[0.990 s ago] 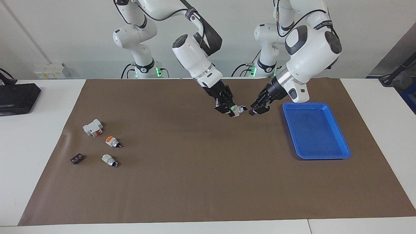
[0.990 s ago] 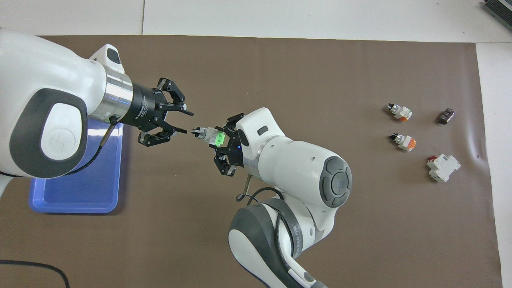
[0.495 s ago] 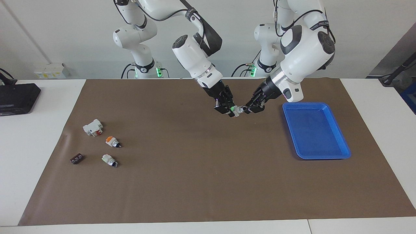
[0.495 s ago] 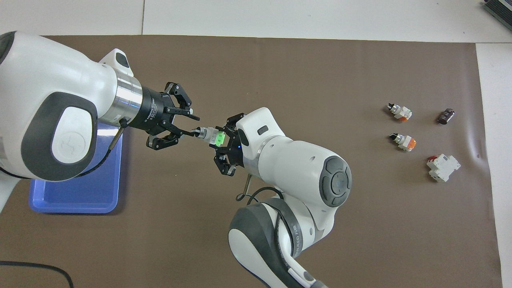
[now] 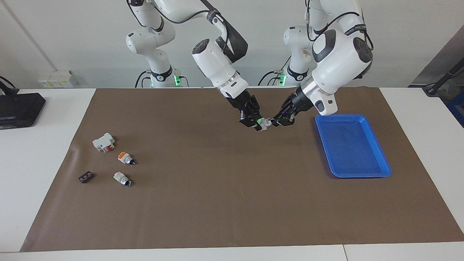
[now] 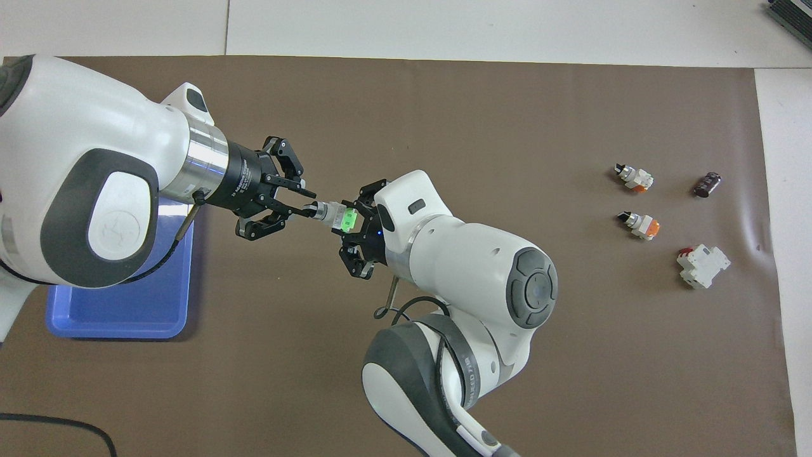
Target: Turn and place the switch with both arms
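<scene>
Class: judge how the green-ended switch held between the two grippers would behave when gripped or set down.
The switch looks like rigid plastic, so probably stiff. It is small and likely light, held by the right gripper. Its round knob end, at the left gripper, might roll.

White switch [image 5: 264,123] [image 6: 331,214], green-ended; level in air over mat.

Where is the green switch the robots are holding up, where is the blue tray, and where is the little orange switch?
switch [image 6: 336,216], overhead view, on its white body.
blue tray [image 5: 382,173], facing view, on its rim.
orange-ended switch [image 5: 124,156], facing view, on its orange end.
</scene>
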Robot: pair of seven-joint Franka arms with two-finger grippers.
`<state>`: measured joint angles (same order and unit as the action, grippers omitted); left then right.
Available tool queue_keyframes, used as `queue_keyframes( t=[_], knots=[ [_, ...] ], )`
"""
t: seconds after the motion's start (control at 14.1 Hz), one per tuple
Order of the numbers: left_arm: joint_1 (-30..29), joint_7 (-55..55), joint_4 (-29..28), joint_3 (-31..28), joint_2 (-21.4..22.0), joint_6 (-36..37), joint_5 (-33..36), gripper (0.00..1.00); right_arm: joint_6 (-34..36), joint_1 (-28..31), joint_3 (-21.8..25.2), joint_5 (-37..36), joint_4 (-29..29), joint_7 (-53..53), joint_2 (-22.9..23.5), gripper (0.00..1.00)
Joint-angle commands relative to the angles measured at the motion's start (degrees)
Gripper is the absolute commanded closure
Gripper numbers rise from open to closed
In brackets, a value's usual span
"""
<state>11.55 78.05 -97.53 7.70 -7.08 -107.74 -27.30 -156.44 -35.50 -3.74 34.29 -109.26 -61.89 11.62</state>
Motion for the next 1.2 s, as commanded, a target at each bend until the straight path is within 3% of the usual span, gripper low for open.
queue_keyframes(
  t=[0.0, 0.21, 0.64, 0.85, 1.13],
  knots=[
    [0.49, 0.7, -2.14, -0.49, 1.36, -0.98, -0.56, 0.74, -1.06, -0.09, 0.05, -1.41, 1.07, 1.95, 0.86, 1.0],
    [0.75, 0.88, -2.31, -0.41, 1.36, -0.98, -0.56, 0.78, -1.06, -0.09, 0.13, -1.42, 1.16, 1.95, 0.95, 1.0],
    [1.37, 1.05, -2.4, -0.41, 1.36, -0.98, -0.64, 1.0, -1.06, -0.09, 0.05, -1.42, 1.16, 1.95, 0.95, 1.0],
    [1.45, -1.65, -2.4, -0.23, 1.36, -0.98, -0.56, 1.0, -1.15, -0.09, 0.05, -1.42, 1.16, 1.95, 0.95, 1.0],
    [1.72, -14.22, -2.58, -0.14, 1.63, -2.9, -0.91, 1.0, -1.15, -0.09, 0.05, -1.42, 1.16, 1.95, 0.95, 1.0]
  ],
)
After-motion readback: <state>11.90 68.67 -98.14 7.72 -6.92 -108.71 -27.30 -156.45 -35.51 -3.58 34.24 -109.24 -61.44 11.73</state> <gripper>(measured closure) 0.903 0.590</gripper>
